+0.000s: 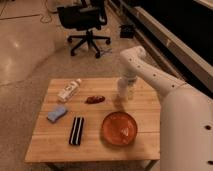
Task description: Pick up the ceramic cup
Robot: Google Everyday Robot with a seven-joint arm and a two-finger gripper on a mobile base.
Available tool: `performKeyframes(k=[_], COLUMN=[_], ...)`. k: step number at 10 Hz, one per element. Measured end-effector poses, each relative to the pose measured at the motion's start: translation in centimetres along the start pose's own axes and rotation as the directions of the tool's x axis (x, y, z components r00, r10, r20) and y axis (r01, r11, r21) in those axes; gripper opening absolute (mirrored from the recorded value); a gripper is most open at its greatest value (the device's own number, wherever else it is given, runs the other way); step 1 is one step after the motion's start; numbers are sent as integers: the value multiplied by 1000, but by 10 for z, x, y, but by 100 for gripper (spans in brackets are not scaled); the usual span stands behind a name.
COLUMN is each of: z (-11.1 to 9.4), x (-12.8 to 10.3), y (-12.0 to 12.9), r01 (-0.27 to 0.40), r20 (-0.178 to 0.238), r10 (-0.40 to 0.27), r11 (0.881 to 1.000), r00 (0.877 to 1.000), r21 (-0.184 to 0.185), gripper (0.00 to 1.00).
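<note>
The ceramic cup (125, 93) is small, pale and cream-white. It stands on the wooden table (95, 145) near its far right part, behind the orange bowl. My gripper (124, 88) hangs straight down from the white arm and sits right over the cup, hiding its upper part. The cup's base looks level with the tabletop.
An orange patterned bowl (120, 128) sits just in front of the cup. A dark red item (95, 99), a white labelled bottle (69, 90), a blue sponge (56, 113) and a black striped bar (76, 130) lie to the left. A black office chair (85, 20) stands behind the table.
</note>
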Motion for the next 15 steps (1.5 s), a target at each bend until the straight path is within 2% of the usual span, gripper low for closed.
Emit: performKeyframes(k=[1, 3, 5, 7, 8, 10, 12, 14, 15], z=[7, 24, 31, 37, 41, 32, 26, 31, 27], x=[4, 2, 7, 6, 4, 1, 3, 0, -2], y=[1, 2, 4, 4, 5, 10, 1, 2, 4], r01=[-8, -5, -15, -14, -6, 13, 18, 23, 39], r20=[4, 3, 0, -6, -4, 8, -6, -3, 5], r10=[8, 5, 15, 14, 6, -12, -18, -23, -39], r11=[1000, 999, 997, 996, 997, 998, 998, 997, 997], r00=[1000, 1000, 1000, 1000, 1000, 1000, 1000, 1000, 999], r21=[-8, -47, -75, -84, -81, -66, -65, -68, -61], gripper=[80, 80, 80, 80, 76, 52, 31, 30, 30])
